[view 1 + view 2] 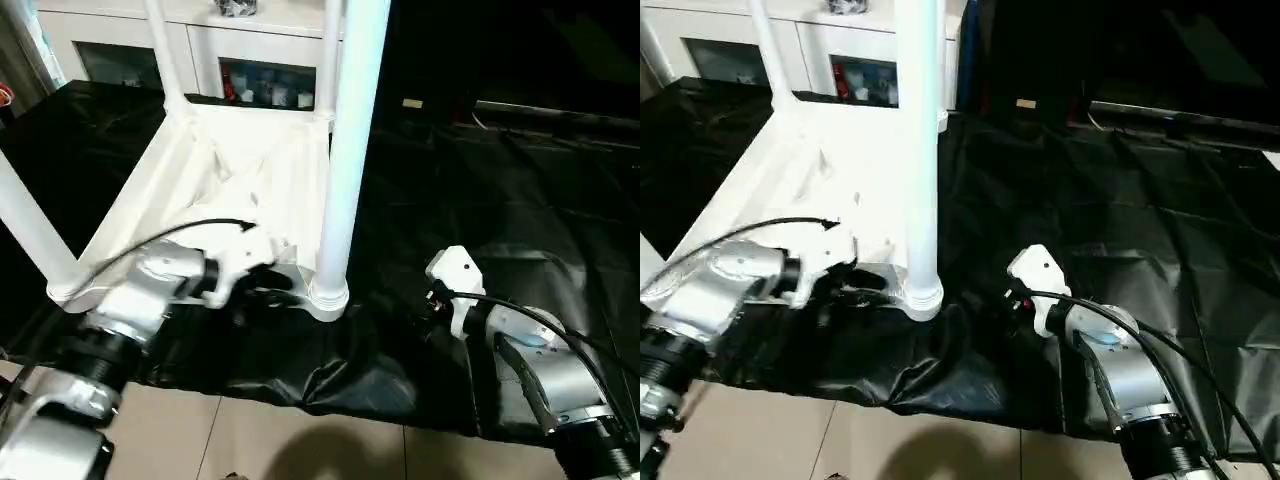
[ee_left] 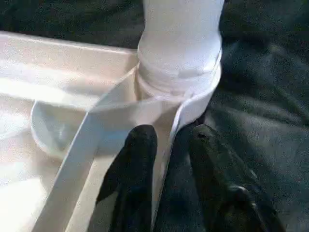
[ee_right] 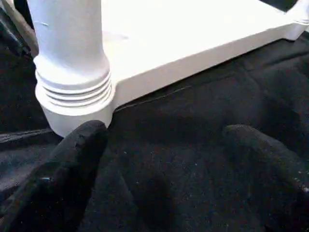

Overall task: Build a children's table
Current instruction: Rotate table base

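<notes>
The children's table [image 1: 215, 165], a white moulded-plastic rectangle, lay upside down on the black-draped tabletop [image 1: 480, 190], its ribbed underside facing up and its near edge close to the tabletop's front edge. Smooth white tubular legs [image 1: 343, 150] stood upright in its round corner sockets, the nearest one seated in a ringed collar at the front corner of the plastic top. The left gripper [image 2: 166, 140] sat at that corner with its two black fingers [image 2: 140, 145] partly apart, straddling a thin upright rib of the frame, one finger inside the rim and the other outside over the cloth; whether they pinched the rib could not be told. The right gripper [image 3: 164, 140] hung just beside the same socket over the crinkled, glossy black cloth, its fingers spread wide and holding nothing. A white cabinet [image 1: 250, 50] with glass doors stood beyond the tabletop's far edge.
</notes>
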